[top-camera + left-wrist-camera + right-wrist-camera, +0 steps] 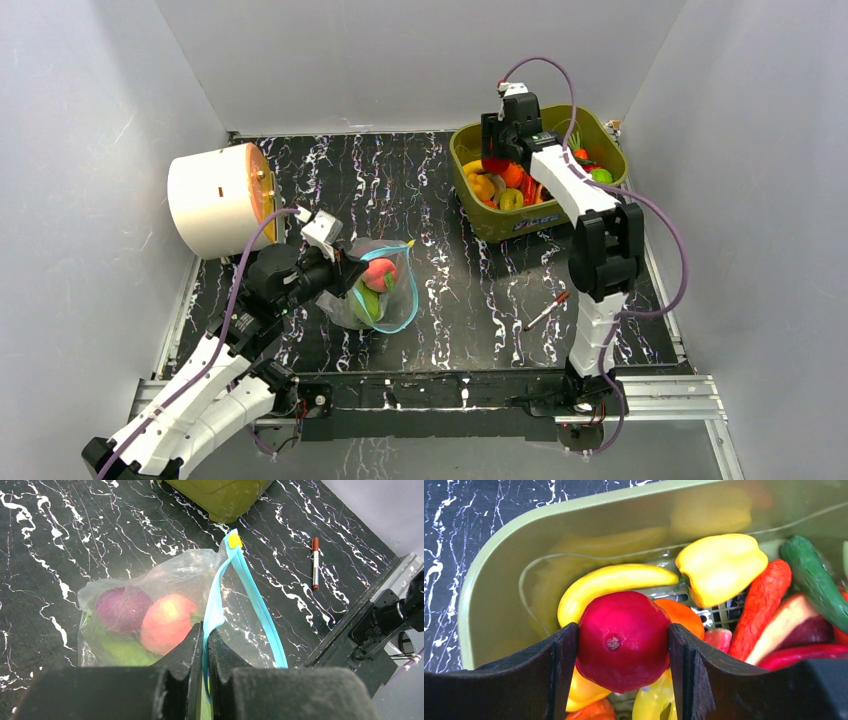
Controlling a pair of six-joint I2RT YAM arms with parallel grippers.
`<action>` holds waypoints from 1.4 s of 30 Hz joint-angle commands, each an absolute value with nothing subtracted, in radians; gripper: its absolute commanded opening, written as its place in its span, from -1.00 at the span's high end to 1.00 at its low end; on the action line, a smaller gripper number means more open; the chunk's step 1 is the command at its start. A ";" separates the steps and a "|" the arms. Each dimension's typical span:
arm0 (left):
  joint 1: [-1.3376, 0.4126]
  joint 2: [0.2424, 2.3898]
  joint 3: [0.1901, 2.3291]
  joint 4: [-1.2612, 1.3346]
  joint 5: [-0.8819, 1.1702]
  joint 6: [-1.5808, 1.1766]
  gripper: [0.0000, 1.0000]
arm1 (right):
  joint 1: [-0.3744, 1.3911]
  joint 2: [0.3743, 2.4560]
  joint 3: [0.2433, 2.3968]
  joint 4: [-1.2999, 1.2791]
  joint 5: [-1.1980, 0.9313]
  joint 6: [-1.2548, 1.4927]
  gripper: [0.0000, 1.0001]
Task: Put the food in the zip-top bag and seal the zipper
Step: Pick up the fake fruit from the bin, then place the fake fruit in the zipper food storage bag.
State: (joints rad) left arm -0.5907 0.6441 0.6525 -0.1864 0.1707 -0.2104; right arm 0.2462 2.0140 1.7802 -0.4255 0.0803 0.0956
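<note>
In the top view, the zip-top bag (378, 292) is seen on the counter (440, 230) toward eight o'clock, its mouth gaping. The left jaws are clenched on the zipper (262, 615), one light-blue strip being pinched between them. A red-yellow apple (167, 622), a purple onion (120, 609) and a green leaf (117, 650) are contained in the bag. Toward one o'clock stands the olive-green tub (499, 605), in which more toy fruits and vegetables are heaped. There the right jaws are closed around a round red fruit (623, 640), which is touched by both pads. A red-and-white pen (315, 562) is laid toward four o'clock, well apart from the bag.
</note>
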 commanded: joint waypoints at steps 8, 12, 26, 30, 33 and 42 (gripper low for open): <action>-0.587 0.617 0.653 -0.170 0.150 -0.216 1.00 | 0.249 1.700 1.617 -0.487 0.050 0.229 0.27; -0.587 0.613 0.651 -0.173 0.135 -0.216 1.00 | 0.274 1.608 1.565 -0.515 0.043 0.235 0.27; -0.586 0.613 0.649 -0.176 0.107 -0.221 1.00 | 0.494 1.301 1.425 -0.602 0.011 0.287 0.27; -0.587 0.628 0.651 -0.170 0.119 -0.230 1.00 | 0.543 1.229 1.367 -0.563 -0.061 0.333 0.28; -0.588 0.635 0.654 -0.172 0.120 -0.247 1.00 | 0.571 1.181 1.311 -0.525 -0.136 0.370 0.28; -0.588 0.615 0.676 -0.164 0.127 -0.365 1.00 | 0.664 1.073 1.155 -0.396 -0.333 0.460 0.27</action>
State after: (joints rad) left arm -0.5907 0.6376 0.6525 -0.1905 0.1154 -0.3000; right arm 0.6357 1.1355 1.1954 -0.5266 -0.2222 0.4084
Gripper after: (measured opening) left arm 0.026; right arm 0.585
